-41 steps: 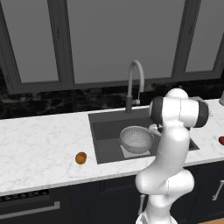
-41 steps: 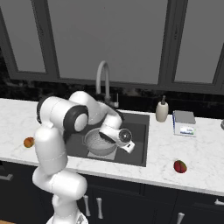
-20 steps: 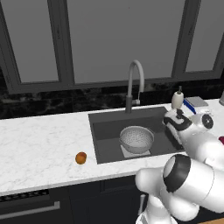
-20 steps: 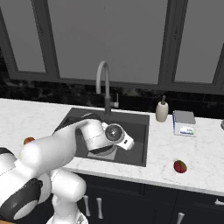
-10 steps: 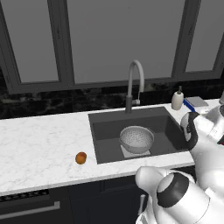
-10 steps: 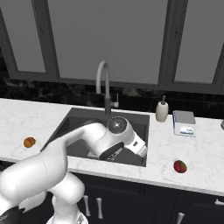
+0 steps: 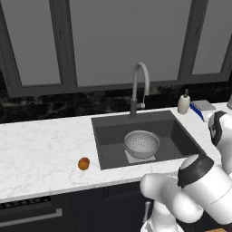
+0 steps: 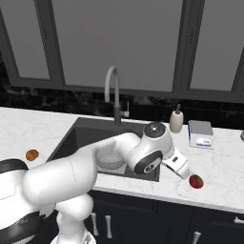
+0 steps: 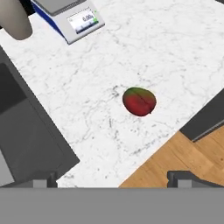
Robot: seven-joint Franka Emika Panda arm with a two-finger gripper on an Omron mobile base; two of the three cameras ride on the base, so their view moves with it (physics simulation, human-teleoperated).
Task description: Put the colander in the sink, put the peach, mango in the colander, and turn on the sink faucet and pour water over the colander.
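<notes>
Your hand (image 9: 112, 177) is wide open, empty, above the counter (image 9: 175, 48) right of the sink (image 7: 179, 136). Mango (image 9: 139, 101) lies straight ahead, long axis across the fingers; drop onto it.

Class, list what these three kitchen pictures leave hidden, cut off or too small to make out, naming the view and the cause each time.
1. Colander in the right base view: the white arm covers most of it.
2. Mango in the left base view: the arm covers it.
3. Scale in the hand view: its top is cut by the edge.
4. Gripper fingertips in the hand view: just the tips show, spread wide.
</notes>
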